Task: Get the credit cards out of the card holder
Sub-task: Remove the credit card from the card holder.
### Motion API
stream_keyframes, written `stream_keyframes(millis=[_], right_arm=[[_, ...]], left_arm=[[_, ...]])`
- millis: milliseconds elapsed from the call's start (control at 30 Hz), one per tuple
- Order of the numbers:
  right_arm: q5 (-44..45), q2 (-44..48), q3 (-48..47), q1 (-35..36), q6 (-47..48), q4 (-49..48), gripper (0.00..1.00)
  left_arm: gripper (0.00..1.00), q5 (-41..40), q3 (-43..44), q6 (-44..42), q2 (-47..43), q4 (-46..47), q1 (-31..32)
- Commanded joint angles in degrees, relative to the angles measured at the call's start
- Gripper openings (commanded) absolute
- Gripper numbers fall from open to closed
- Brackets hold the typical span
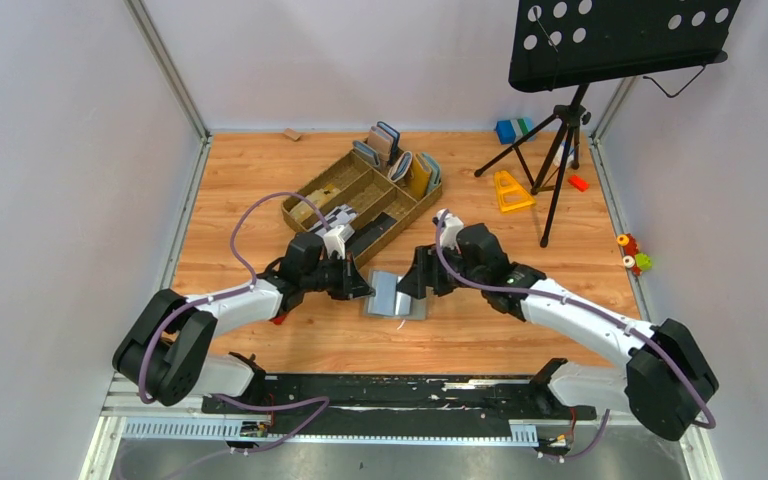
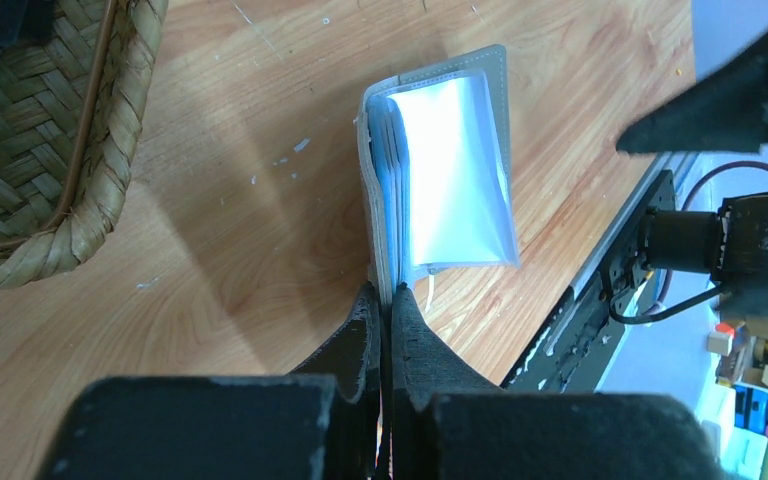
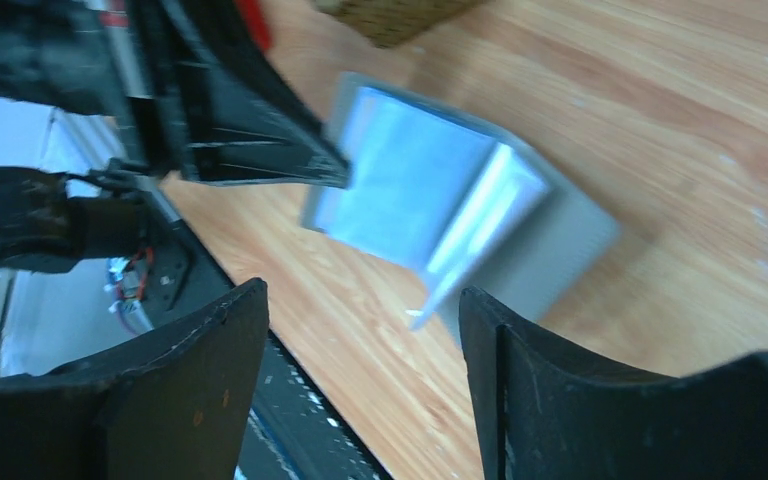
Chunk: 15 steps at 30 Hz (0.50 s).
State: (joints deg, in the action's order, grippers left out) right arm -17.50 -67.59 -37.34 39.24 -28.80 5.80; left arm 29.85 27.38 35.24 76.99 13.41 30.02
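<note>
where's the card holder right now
In the top view the card holder lies open at the table's centre, near-side of the brown tray, between the left hand, pinching its edge, and the open right hand.

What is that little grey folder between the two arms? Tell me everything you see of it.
The card holder is a flat grey bi-fold lying partly open on the wooden table, showing pale blue-grey inner faces and glossy clear sleeves. The left gripper is shut on one edge; the right gripper is open beside it, not touching.
</note>
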Motion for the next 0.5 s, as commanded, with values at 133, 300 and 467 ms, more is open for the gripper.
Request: stream_keyframes(millis=[133, 300, 467], right_arm=[[-2.9, -9.9, -6.0, 5.4, -4.5, -9.5, 0.68], [-4.6, -16.2, -6.8, 6.9, -7.3, -15.2, 0.68], [-4.3, -20.4, -8.4, 7.8, -8.7, -15.8, 0.64]], left_arm=[[0.00, -1.1, 1.7, -1.6, 0.6, -1.9, 0.0], [0.00, -1.1, 1.4, 0.3, 0.4, -1.8, 0.0], [0.00, -1.9, 1.3, 1.5, 0.0, -2.7, -0.1]])
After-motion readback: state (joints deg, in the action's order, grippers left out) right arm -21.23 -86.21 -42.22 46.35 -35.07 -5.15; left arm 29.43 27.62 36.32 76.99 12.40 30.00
